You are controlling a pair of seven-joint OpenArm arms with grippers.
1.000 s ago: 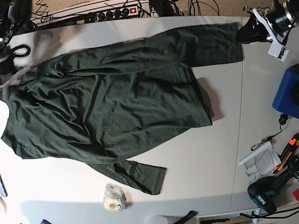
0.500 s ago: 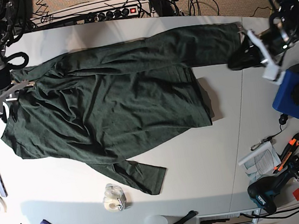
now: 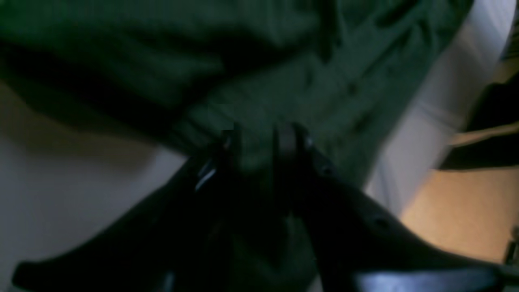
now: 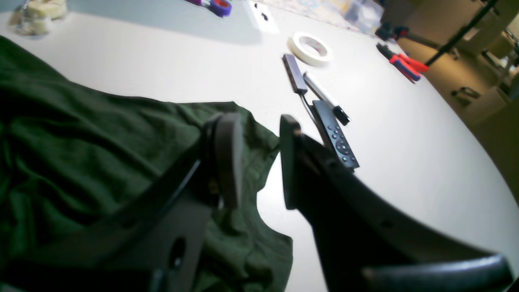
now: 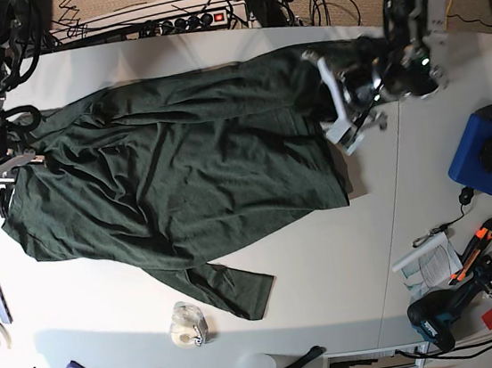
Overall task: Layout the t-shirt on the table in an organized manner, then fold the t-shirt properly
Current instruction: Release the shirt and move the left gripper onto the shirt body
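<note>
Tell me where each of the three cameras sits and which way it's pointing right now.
Base: overhead, looking down on the dark green fabric t-shirt, the white table and both arms.
Left wrist: behind the left gripper, close on green cloth.
Right wrist: behind the open right gripper, over the shirt's edge, facing a black remote.
All three show the shirt.

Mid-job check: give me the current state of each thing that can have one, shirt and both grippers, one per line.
t-shirt: spread on the table, wrinkled, not folded; one sleeve pulled over the body.
left gripper: fabric between the fingertips; too blurred to tell grip from release.
right gripper: open, nothing between the jaws, over the shirt's edge.
</note>
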